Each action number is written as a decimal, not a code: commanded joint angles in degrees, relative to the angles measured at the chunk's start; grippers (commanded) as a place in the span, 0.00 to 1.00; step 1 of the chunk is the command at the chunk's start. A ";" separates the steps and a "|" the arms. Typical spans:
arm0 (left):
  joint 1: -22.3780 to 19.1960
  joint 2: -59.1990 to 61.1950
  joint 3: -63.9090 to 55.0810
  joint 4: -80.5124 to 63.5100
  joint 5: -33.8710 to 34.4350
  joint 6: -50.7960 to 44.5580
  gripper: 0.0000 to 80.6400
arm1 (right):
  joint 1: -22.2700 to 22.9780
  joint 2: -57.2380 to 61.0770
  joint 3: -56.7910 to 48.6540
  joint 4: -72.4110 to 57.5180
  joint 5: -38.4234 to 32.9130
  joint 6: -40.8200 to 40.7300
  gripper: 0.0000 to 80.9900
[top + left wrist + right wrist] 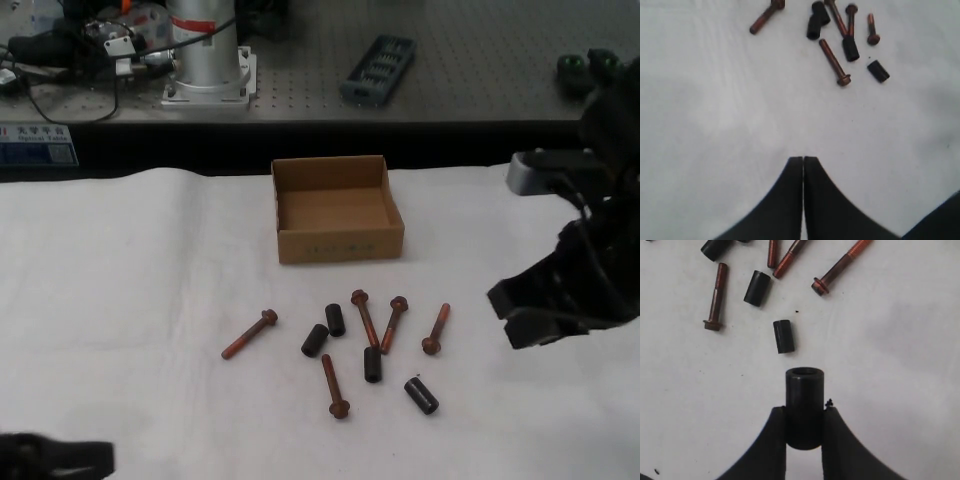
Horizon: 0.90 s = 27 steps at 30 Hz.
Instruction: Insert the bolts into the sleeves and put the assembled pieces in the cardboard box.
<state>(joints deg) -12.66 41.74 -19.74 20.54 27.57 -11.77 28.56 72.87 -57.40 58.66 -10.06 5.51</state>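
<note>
One black sleeve (804, 390) sits between the tips of the right pincer (804, 412), and the two dark fingers (771, 450) clench it from both sides. It stands out past the fingertips and its open hollow end faces away from the wrist. Just ahead of it, but apart, another sleeve (783, 336) lies flat on the white cloth (130, 280). In the high view four loose sleeves (372, 364) lie there mixed with five copper-coloured bolts (364, 318), all in one loose group in the middle of the cloth. The cardboard box (340, 244) stands open behind this group, near it, with nothing visible inside. The right arm (570, 270) hangs over the right side of the cloth, beside the group and well apart from the box. The left pincer (803, 160) is clenched on nothing, its fingertips pressed together, and it points over bare cloth toward the group. The left arm (50, 460) is at the near left corner.
</note>
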 commanded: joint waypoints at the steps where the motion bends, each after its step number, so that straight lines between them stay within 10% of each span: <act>1: -3.55 11.07 -7.06 -0.90 -2.37 9.22 0.00 | 0.04 0.01 -0.38 0.13 -1.10 -0.51 0.04; 10: -6.69 41.05 -30.44 -0.90 -9.50 22.68 0.51 | 0.04 -13.57 3.70 3.90 -1.21 -0.51 0.04; 19: -8.74 55.30 -44.00 4.49 -13.94 45.37 0.51 | 0.04 -19.86 4.53 3.99 -1.21 -0.40 0.04; 27: -11.20 61.60 -46.37 2.01 -18.35 46.92 0.51 | 0.04 -19.83 4.53 3.86 -1.21 -0.40 0.04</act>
<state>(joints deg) -23.30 102.35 -65.39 23.46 10.03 34.23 28.56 53.45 -52.77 62.69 -10.46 5.54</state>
